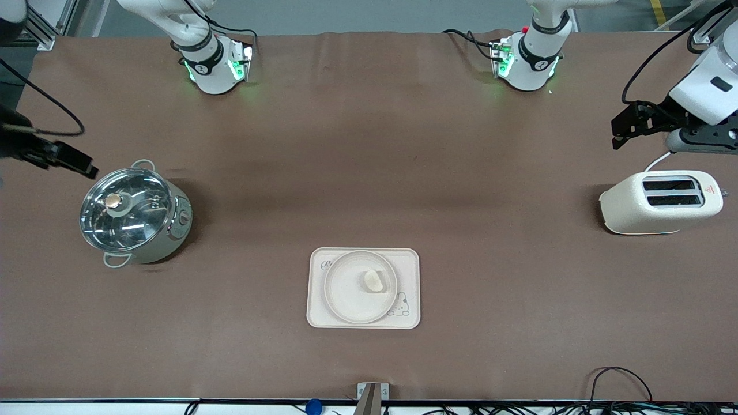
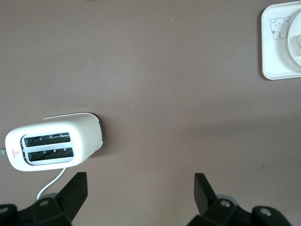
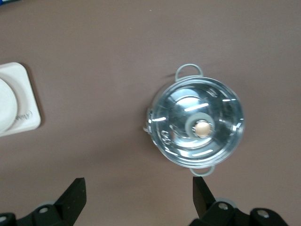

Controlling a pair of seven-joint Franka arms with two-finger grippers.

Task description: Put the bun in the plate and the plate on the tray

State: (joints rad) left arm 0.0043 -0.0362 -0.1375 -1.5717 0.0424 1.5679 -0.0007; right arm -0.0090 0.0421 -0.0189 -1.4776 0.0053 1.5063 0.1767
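The tray [image 1: 363, 288] carries script lettering at one corner that begins with "R"; the plate [image 1: 360, 286] covers the rest of the word, and a small bear drawing [image 1: 399, 304] shows at the corner nearest the front camera toward my left arm's end. The toaster [image 1: 661, 202] bears a small red triangle mark [image 1: 711, 188] on its top, too small to read.

My left end effector [image 1: 624, 128] hangs in the air over the surface [image 1: 369, 144] just beside the toaster, its fingers [image 2: 75, 190] spread wide and holding nothing. My right end effector [image 1: 63, 157] hangs over the surface beside the pot [image 1: 135, 214], its fingers [image 3: 75, 197] also spread wide and empty. My left arm is nearly still and my right arm is moving, both well apart from the tray.

The bun [image 1: 373, 280] lies in the plate, a little off its middle toward the toaster. The plate sits on the tray, inside the tray's rim.

The tray stands between the pot and the toaster, nearer the front camera than both, with bare brown surface all round it. The pot, with its glass lid [image 3: 197, 123] on, is well apart from the tray toward my right arm's end; the toaster is well apart toward my left arm's end, close to the surface's edge.
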